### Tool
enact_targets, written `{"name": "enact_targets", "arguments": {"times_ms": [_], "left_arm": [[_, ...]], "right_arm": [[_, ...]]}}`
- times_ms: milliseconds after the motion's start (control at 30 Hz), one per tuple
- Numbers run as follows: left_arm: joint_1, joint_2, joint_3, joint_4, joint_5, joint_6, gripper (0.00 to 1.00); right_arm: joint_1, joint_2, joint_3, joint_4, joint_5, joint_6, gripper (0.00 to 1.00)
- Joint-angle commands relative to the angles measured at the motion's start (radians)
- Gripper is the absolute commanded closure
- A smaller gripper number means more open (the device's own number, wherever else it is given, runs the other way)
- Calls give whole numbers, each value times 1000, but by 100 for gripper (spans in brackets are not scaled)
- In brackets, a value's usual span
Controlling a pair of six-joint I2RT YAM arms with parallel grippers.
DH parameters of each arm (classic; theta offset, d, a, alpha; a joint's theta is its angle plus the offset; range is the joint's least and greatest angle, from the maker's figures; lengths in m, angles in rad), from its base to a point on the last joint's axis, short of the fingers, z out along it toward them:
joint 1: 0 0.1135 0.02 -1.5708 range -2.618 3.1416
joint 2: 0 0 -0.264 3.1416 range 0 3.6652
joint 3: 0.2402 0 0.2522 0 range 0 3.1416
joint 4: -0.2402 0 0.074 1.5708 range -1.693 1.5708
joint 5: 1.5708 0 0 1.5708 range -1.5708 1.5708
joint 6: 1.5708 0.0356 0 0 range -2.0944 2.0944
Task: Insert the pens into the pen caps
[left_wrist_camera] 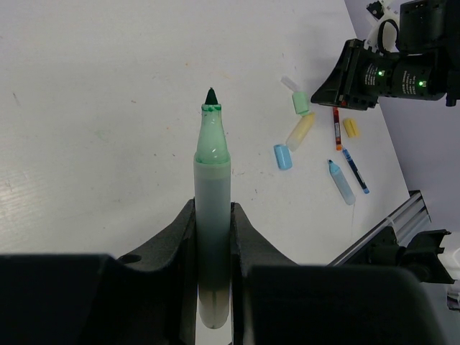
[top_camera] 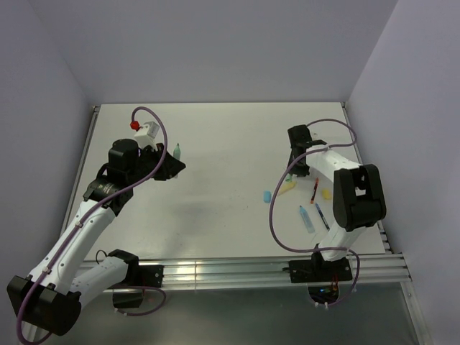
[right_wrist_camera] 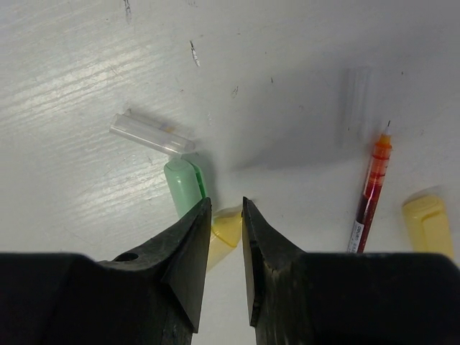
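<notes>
Likely light, stiff, slick: pale green plastic marker (left_wrist_camera: 213, 180) clamped by its barrel in left gripper (left_wrist_camera: 213, 206) above white table (left_wrist_camera: 108, 108); pinch stubby green plastic cap (right_wrist_camera: 183, 185), just beside narrowly parted right gripper (right_wrist_camera: 225, 206), across its sides.

Looks like a robotics lab test cell: bare white worktop (top_camera: 215, 144) boxed in by plain pale walls (top_camera: 215, 43), two arms (top_camera: 79, 237) bolted to an aluminium rail (top_camera: 237, 269) along the near edge.

Green cap (right_wrist_camera: 183, 185) crowds the right end effector (right_wrist_camera: 224, 208).
</notes>
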Motion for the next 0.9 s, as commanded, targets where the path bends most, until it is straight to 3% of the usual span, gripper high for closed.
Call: {"name": "enact_targets", "arguments": {"times_ms": [0, 400, 867], "left_arm": [[-1, -4, -10, 28, 3, 19, 100], [-1, -1, -10, 28, 0, 19, 100], [-1, 5, -12, 28, 0, 19, 100]], "right_arm": [[3, -61, 11, -9, 37, 6, 68], [1, -56, -14, 60, -92, -27, 57], [-18, 13, -29, 104, -124, -42, 57]]}}
